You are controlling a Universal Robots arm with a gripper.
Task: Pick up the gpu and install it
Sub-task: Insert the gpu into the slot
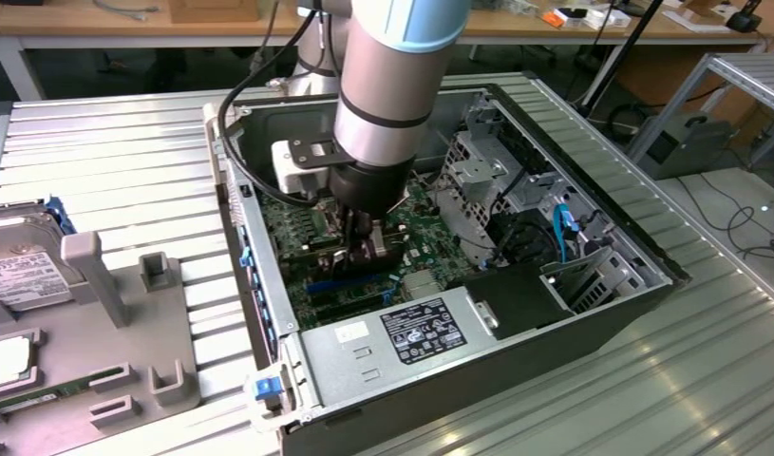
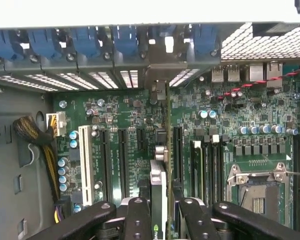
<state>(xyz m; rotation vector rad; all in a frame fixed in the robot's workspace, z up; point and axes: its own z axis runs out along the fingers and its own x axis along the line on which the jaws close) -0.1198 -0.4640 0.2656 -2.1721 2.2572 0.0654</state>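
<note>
In the wrist view the gpu [image 2: 159, 176] shows edge-on, a thin black card standing upright over a motherboard [image 2: 115, 112] slot. Its silver bracket [image 2: 157, 75] reaches the rear slot openings of the case. My gripper [image 2: 162, 206] is shut on the card's upper edge, with a black finger [image 2: 138, 216] on each side. In the exterior view the arm reaches straight down into the open PC case [image 1: 640, 247], and the gripper [image 1: 368, 249] is low over the motherboard, hiding most of the card.
The power supply [image 1: 412, 332] and the drive cage [image 1: 488, 171] flank the gripper inside the case. An empty CPU socket [image 2: 257, 186] and a white slot [image 2: 85, 165] lie on either side of the card. A grey fixture [image 1: 133, 313] with a hard drive [image 1: 13, 271] stands at the exterior view's left.
</note>
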